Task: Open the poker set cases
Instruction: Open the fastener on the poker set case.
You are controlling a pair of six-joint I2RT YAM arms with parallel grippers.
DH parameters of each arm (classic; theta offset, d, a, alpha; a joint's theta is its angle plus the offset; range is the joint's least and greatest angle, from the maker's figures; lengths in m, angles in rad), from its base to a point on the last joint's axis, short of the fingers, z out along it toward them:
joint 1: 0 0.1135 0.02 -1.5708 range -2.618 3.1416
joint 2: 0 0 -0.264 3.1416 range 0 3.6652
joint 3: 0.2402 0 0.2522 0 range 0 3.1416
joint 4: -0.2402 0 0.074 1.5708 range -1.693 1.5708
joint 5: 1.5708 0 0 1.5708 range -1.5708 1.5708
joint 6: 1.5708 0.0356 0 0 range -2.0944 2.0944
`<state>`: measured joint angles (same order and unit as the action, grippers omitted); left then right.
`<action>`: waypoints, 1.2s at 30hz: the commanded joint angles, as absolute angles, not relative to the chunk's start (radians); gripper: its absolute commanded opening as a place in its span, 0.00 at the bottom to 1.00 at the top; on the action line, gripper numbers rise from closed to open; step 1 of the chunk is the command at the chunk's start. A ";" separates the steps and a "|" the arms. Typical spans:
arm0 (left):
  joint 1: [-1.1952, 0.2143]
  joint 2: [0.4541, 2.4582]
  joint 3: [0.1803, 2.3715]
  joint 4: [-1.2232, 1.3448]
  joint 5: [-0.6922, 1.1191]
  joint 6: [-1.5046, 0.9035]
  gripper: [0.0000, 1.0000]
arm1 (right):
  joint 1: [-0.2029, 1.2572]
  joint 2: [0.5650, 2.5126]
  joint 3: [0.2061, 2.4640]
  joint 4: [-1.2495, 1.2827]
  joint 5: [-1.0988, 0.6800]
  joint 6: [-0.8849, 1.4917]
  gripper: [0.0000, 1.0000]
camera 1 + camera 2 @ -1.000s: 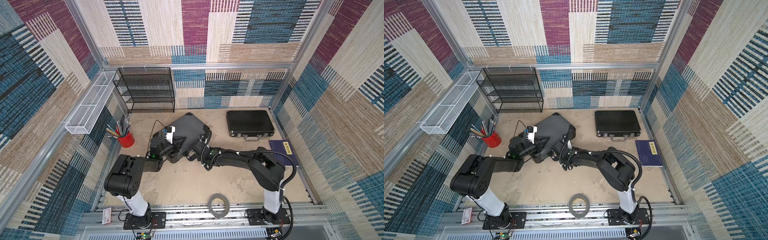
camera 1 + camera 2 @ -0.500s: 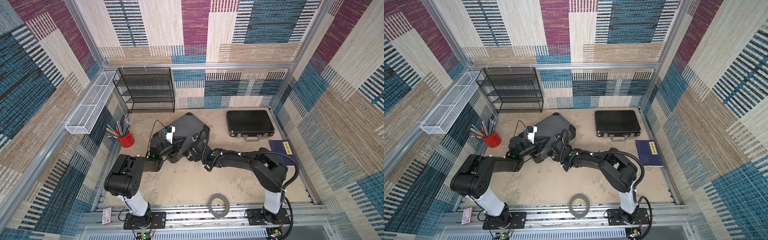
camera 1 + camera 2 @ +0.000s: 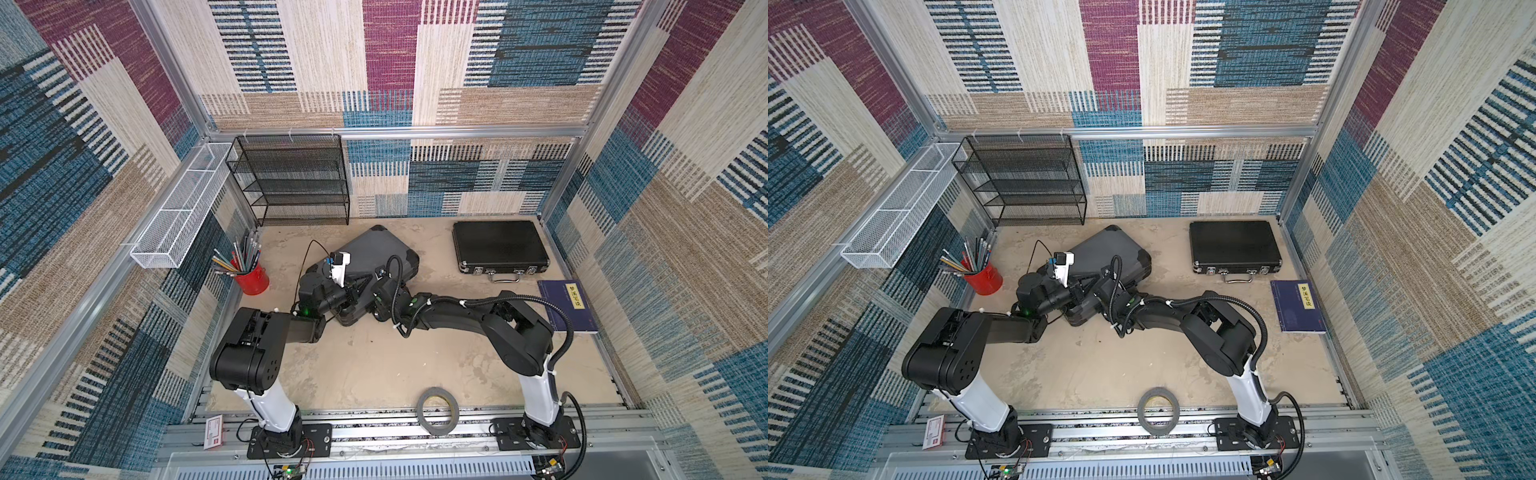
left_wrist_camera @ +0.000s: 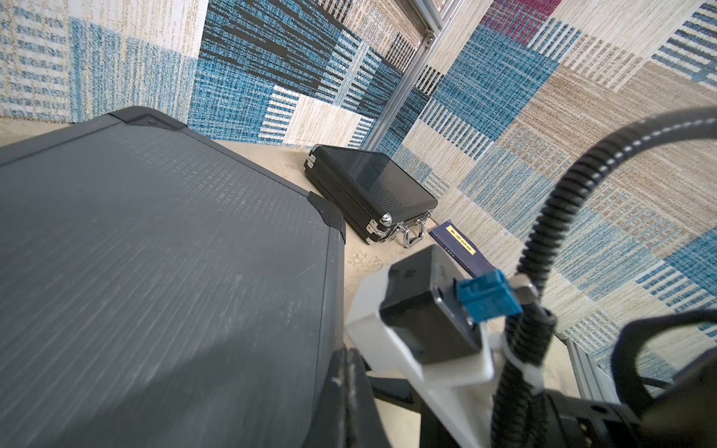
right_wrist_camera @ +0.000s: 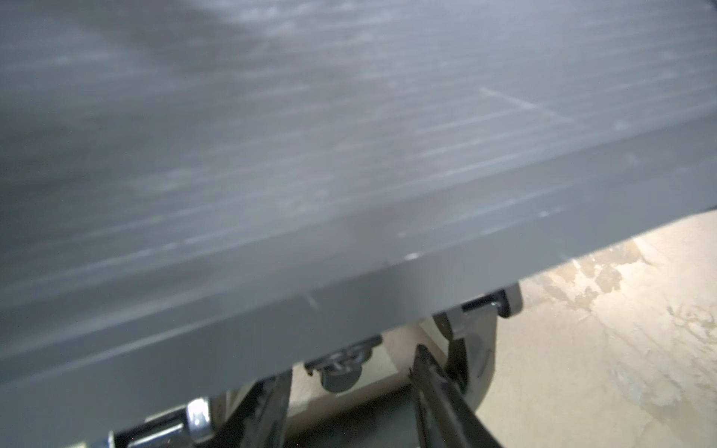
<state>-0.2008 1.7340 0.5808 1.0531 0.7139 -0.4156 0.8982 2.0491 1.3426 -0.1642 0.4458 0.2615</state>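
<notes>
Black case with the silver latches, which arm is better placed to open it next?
Right, most likely. The black case lies on the right arm's side of the table, with its latches facing the front. The left arm would have to reach across the grey case.

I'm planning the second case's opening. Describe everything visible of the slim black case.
The black case is a slim flat rectangle, textured black lid, silver latches and handle on its near edge. It lies shut and flat on the table near the back right corner. Nothing touches it; the blue book lies apart.
</notes>
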 commanded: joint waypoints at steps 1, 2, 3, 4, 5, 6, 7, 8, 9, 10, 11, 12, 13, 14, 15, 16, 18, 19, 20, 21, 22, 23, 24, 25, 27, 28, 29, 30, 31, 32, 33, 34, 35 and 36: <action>-0.195 1.772 0.556 0.603 0.666 -0.470 0.04 | 0.890 2.062 1.355 -0.168 0.580 0.324 0.46; -0.194 1.772 0.556 0.601 0.666 -0.469 0.04 | 0.887 2.063 1.355 -0.179 0.592 0.345 0.45; -0.193 1.771 0.556 0.598 0.666 -0.468 0.04 | 0.885 2.063 1.355 -0.189 0.602 0.367 0.44; -0.192 1.770 0.555 0.597 0.666 -0.467 0.04 | 0.882 2.061 1.353 -0.194 0.605 0.388 0.43; -0.192 1.769 0.555 0.597 0.666 -0.465 0.04 | 0.880 2.056 1.351 -0.199 0.610 0.408 0.42; -0.190 1.769 0.554 0.596 0.666 -0.465 0.04 | 0.879 2.051 1.345 -0.202 0.614 0.423 0.41; -0.191 1.769 0.555 0.595 0.666 -0.465 0.03 | 0.880 2.044 1.340 -0.207 0.620 0.439 0.41; -0.190 1.770 0.555 0.595 0.667 -0.466 0.03 | 0.878 2.038 1.335 -0.215 0.628 0.456 0.40; -0.190 1.770 0.555 0.596 0.667 -0.466 0.03 | 0.878 2.033 1.329 -0.222 0.632 0.471 0.39; -0.189 1.770 0.555 0.597 0.667 -0.465 0.03 | 0.877 2.025 1.322 -0.228 0.640 0.491 0.38; -0.189 1.771 0.554 0.596 0.669 -0.465 0.03 | 0.876 2.015 1.315 -0.234 0.645 0.510 0.37; -0.189 1.771 0.554 0.597 0.669 -0.466 0.03 | 0.875 2.004 1.305 -0.240 0.646 0.530 0.37; -0.189 1.772 0.553 0.597 0.669 -0.467 0.03 | 0.871 1.991 1.293 -0.243 0.646 0.554 0.37; -0.189 1.772 0.552 0.599 0.670 -0.467 0.02 | 0.869 1.980 1.282 -0.243 0.646 0.577 0.37; -0.189 1.772 0.552 0.599 0.669 -0.467 0.02 | 0.868 1.970 1.270 -0.242 0.640 0.595 0.37; -0.189 1.772 0.551 0.601 0.670 -0.467 0.02 | 0.867 1.959 1.256 -0.235 0.629 0.610 0.37; -0.188 1.772 0.552 0.601 0.670 -0.471 0.02 | 0.867 1.947 1.236 -0.231 0.610 0.641 0.37; -0.187 1.772 0.551 0.601 0.672 -0.467 0.02 | 0.866 1.942 1.224 -0.225 0.594 0.653 0.37; -0.187 1.770 0.552 0.601 0.672 -0.467 0.02 | 0.867 1.938 1.213 -0.221 0.581 0.662 0.37; -0.188 1.770 0.549 0.601 0.672 -0.466 0.02 | 0.867 1.934 1.203 -0.215 0.571 0.667 0.37; -0.187 1.769 0.550 0.600 0.673 -0.467 0.02 | 0.868 1.927 1.189 -0.203 0.560 0.668 0.38; -0.187 1.767 0.548 0.601 0.672 -0.467 0.02 | 0.868 1.918 1.175 -0.193 0.549 0.666 0.38; -0.187 1.766 0.548 0.600 0.673 -0.468 0.02 | 0.868 1.903 1.156 -0.173 0.537 0.660 0.39; -0.187 1.764 0.549 0.597 0.673 -0.466 0.02 | 0.868 1.884 1.133 -0.149 0.527 0.644 0.41; -0.187 1.762 0.549 0.597 0.673 -0.468 0.02 | 0.866 1.851 1.099 -0.119 0.510 0.620 0.43; -0.187 1.758 0.548 0.597 0.676 -0.471 0.02 | 0.860 1.828 1.078 -0.096 0.494 0.597 0.46; -0.187 1.755 0.550 0.597 0.678 -0.474 0.02 | 0.854 1.809 1.059 -0.079 0.486 0.584 0.47; -0.187 1.751 0.551 0.596 0.679 -0.478 0.02 | 0.843 1.791 1.044 -0.055 0.459 0.555 0.50; -0.187 1.744 0.553 0.594 0.678 -0.481 0.02 | 0.824 1.772 1.035 -0.025 0.410 0.507 0.52; -0.187 1.735 0.556 0.592 0.679 -0.486 0.02 | 0.807 1.757 1.028 -0.013 0.387 0.483 0.54; -0.187 1.721 0.557 0.590 0.678 -0.490 0.02 | 0.789 1.743 1.027 -0.002 0.371 0.452 0.57; -0.187 1.702 0.560 0.582 0.673 -0.494 0.03 | 0.761 1.733 1.034 0.010 0.328 0.415 0.59; -0.187 1.681 0.565 0.564 0.667 -0.494 0.04 | 0.735 1.727 1.043 0.014 0.293 0.389 0.61; -0.187 1.656 0.573 0.540 0.654 -0.489 0.06 | 0.710 1.723 1.055 0.020 0.268 0.364 0.63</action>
<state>-0.1917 1.6707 0.5816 0.9459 0.7063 -0.4255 0.7483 1.7397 1.0378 -0.0631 0.3744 0.4751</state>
